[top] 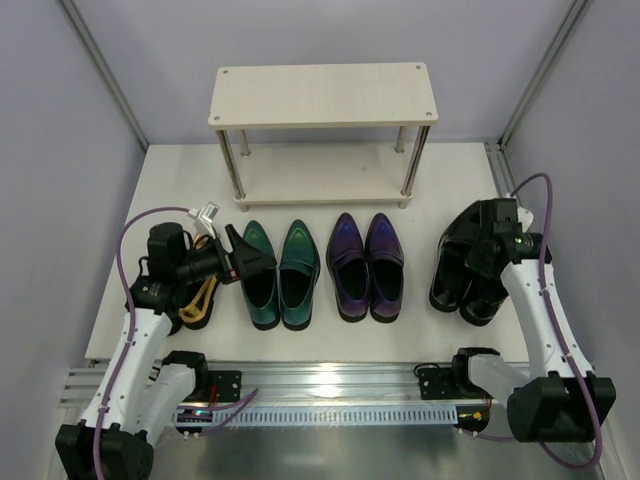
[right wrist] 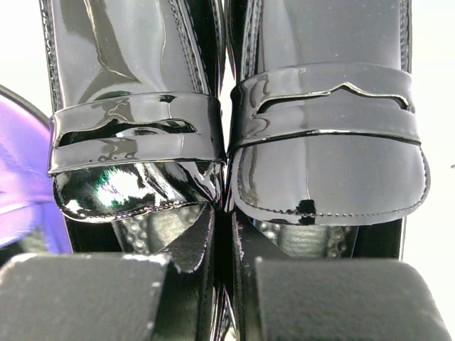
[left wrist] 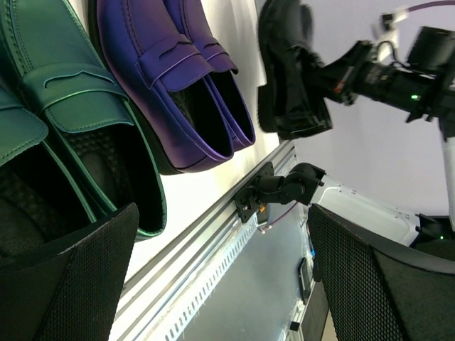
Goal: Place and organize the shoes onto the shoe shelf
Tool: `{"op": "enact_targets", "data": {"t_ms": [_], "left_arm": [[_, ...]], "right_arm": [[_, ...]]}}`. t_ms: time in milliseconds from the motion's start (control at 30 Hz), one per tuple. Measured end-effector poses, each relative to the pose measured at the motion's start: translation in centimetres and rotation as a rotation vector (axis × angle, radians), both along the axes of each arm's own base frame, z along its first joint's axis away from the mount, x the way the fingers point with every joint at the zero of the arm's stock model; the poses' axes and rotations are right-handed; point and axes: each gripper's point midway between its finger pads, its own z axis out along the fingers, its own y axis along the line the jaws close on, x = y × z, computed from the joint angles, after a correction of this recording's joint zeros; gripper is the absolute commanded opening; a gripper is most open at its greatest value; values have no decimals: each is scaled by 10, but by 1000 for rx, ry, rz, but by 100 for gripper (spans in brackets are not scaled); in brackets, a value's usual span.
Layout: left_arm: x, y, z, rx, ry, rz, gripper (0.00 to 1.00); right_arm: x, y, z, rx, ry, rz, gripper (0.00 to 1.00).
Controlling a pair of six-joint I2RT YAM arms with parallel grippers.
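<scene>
— Where are the glossy black pointed-toe loafers (top: 447,283)?
— Just right of the glossy purple pair (top: 351,262). Our right gripper (right wrist: 227,284) pinches their touching inner walls; our left gripper (left wrist: 222,213) gapes empty.

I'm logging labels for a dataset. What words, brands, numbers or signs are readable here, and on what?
None: no text is readable in any view.
On the gold loafers, teal loafers, purple loafers and black loafers: no brand or size shows.
On the shoe shelf: bare boards, no label.
On the rail at the near edge: any marking is too small to read.
</scene>
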Motion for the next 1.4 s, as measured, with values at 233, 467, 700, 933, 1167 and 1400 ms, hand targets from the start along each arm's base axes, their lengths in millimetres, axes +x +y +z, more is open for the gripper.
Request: {"op": "enact_targets", "data": {"t_ms": [233, 467, 700, 933, 1167, 1400], "left_arm": [[1, 1, 0, 4, -1, 8, 100], [2, 1, 0, 6, -3, 11, 100], [0, 2, 3, 7, -24, 17, 100], [0, 3, 6, 8, -37, 29, 100], [-1, 4, 8, 4, -44, 43, 100], [-2, 5, 8, 5, -47, 53, 100]], "right_arm": [[31, -8, 90, -58, -240, 15, 4], [50, 0, 164, -64, -452, 108, 4], [70, 22, 239, -30, -632, 267, 4], [102, 75, 283, 132, -794, 513, 4], [164, 129, 332, 168, -867, 695, 4], [210, 177, 333, 107, -878, 735, 4]]}}
